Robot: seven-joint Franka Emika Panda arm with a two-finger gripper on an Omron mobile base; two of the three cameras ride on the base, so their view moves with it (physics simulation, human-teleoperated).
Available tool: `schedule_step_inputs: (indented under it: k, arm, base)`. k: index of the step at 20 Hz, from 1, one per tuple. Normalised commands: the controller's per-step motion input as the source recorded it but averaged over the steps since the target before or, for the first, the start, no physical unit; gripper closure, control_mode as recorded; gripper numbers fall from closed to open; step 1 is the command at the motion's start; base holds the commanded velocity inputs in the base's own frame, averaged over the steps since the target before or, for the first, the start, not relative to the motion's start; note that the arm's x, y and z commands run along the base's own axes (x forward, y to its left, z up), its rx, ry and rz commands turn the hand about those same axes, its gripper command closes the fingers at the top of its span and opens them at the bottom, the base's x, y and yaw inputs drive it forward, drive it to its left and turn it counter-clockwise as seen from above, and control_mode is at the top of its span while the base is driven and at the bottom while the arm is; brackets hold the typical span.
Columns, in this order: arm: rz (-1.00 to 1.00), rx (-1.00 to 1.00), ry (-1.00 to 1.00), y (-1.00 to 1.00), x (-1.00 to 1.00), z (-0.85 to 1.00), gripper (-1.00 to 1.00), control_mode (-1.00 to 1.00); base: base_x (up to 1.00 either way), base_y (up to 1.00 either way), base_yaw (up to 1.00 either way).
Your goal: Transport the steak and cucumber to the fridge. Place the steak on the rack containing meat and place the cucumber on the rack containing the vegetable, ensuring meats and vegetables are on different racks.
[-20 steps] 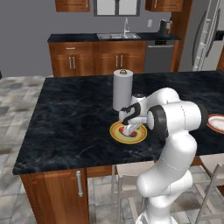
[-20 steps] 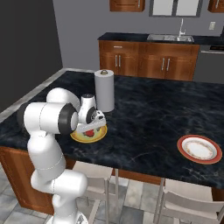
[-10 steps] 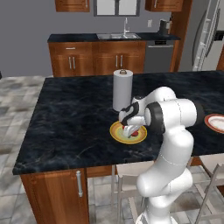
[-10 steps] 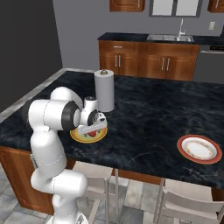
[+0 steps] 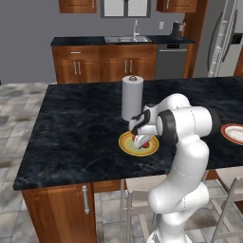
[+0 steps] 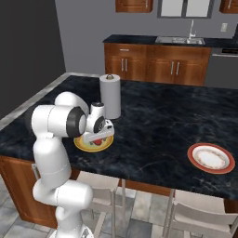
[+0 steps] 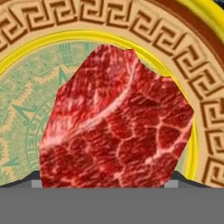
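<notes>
The steak point(image 7: 116, 127), a bright red raw slab, lies on a yellow patterned plate point(image 7: 26, 109). My gripper point(image 7: 105, 183) is down over it, one dark fingertip point(image 7: 36, 183) at each side of the meat, right at its edges. Whether they press on it does not show. From the base, the gripper point(image 5: 141, 140) point(image 6: 96, 137) reaches down onto that plate point(image 5: 126, 144) point(image 6: 83, 145), with a bit of red steak point(image 5: 146, 144) under it. The fridge point(image 5: 227, 38) stands at the far right, its door closed. The cucumber is out of view.
A paper towel roll point(image 5: 132, 98) point(image 6: 110, 96) stands upright just behind the plate. A second, red-rimmed plate point(image 5: 233, 134) point(image 6: 210, 158) sits farther right on the black island counter point(image 5: 71, 123). Stools stand under the near edge. A sink counter runs along the back wall.
The hand has sunk lower onto the plate and its fingers have come in toward the steak's sides. The steak has shifted a little on the plate, which has not moved.
</notes>
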Motion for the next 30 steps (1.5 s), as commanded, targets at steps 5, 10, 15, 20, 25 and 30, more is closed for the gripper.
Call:
schedule_step_inputs:
  k: [5,10,15,20,25,30]
  arm:
    - [0.0,0.0,0.02,0.23,0.0,-0.34,1.0,-1.0]
    - [0.0,0.0,0.04,0.06,-0.22,-0.03,1.0,-1.0]
    - [-0.16,0.0,-0.13,0.0,-0.97,0.85,1.0,-1.0]
    - [-0.18,0.0,-0.15,0.0,-1.0,1.0,1.0,-1.0]
    - [-0.21,-0.01,-0.01,-0.06,-0.92,1.0,1.0,-1.0]
    - [-0.25,0.0,-0.21,-0.1,-1.0,0.77,1.0,-1.0]
  base:
    - [0.0,0.0,0.0]
    - [0.0,0.0,0.0]
    - [0.0,0.0,0.0]
    - [0.0,0.0,0.0]
    - [0.0,0.0,0.0]
    - [0.0,0.0,0.0]
